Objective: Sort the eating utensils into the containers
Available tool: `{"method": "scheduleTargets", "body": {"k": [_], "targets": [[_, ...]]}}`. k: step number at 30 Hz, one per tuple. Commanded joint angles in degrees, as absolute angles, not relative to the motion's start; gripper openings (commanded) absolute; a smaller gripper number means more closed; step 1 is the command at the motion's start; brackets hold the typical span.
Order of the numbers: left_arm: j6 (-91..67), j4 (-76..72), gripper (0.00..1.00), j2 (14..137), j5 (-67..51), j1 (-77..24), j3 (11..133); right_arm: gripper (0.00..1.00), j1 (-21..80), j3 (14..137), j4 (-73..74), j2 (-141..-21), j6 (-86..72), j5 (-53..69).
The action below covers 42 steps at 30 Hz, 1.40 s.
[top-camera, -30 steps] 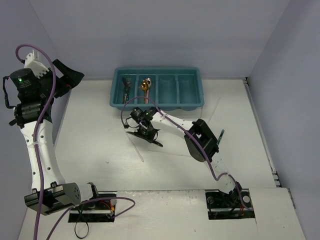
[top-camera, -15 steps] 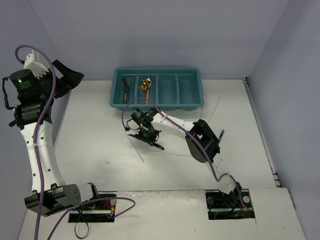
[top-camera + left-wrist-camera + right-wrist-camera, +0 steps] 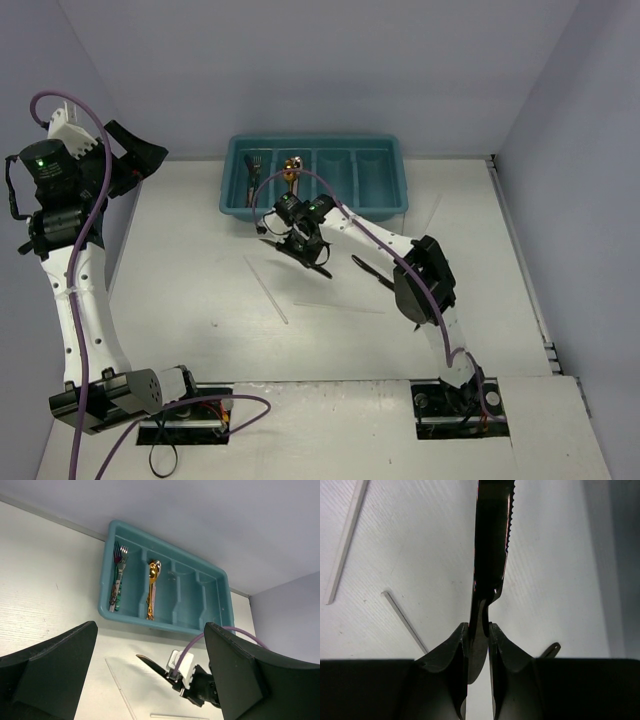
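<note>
Gripping a black knife [image 3: 490, 555] in the closed right pincer [image 3: 479, 630] just before the tray [image 3: 396, 178], blade askew to its slots [image 3: 340, 180]; gaping empty left pincer [image 3: 145, 160] well apart.

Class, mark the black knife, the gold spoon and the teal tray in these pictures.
black knife [image 3: 492, 540], right wrist view, on its serrated blade.
gold spoon [image 3: 155, 569], left wrist view, on its bowl.
teal tray [image 3: 365, 214], top external view, on its near wall.

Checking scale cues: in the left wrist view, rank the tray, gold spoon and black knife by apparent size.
1. The tray, by far the largest.
2. The gold spoon.
3. The knife: only its blade shows, shorter than the spoon; its full length is hidden.
</note>
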<state>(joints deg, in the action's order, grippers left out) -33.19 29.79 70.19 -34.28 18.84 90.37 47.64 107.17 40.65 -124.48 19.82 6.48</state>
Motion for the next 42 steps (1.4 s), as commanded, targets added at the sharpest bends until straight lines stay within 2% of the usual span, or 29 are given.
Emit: {"method": "scheduleTargets", "body": {"k": [1, 8, 15, 20, 27, 32, 36, 42], "targets": [[-33.40, 26.19, 0.87, 68.82, -34.10, 18.55, 91.06, 0.00, 47.99, 112.99, 41.74, -116.44, 21.01, 8.45], [-32.55, 24.96, 0.87, 68.03, -33.74, 17.91, 90.08, 0.00, 44.89, 125.13, 41.18, -115.35, 19.45, 12.06], [-27.18, 24.87, 0.87, 66.43, -28.28, 16.46, 88.42, 0.00, 34.59, 135.98, 36.63, -120.40, 11.80, 10.81], [-20.82, 24.88, 0.87, 64.91, -19.40, 15.35, 86.81, 0.00, 28.95, 137.55, 33.18, -123.33, 6.71, 7.97], [-12.41, 29.85, 0.87, 68.30, -4.01, 13.80, 88.19, 0.00, 27.22, 137.81, 30.46, -126.94, -1.44, 0.94], [-7.89, 38.20, 0.87, 74.85, -5.25, 13.68, 92.13, 0.00, 26.92, 137.85, 29.21, -128.75, -8.09, -3.08], [-5.19, 38.67, 0.87, 76.29, -6.50, 12.91, 91.14, 0.00, 26.28, 138.60, 28.74, -130.70, -11.07, -3.34], [-2.11, 38.83, 0.87, 78.23, -5.40, 3.75, 89.75, 0.00, 24.60, 140.99, 27.88, -133.50, -12.12, -1.71]]}}
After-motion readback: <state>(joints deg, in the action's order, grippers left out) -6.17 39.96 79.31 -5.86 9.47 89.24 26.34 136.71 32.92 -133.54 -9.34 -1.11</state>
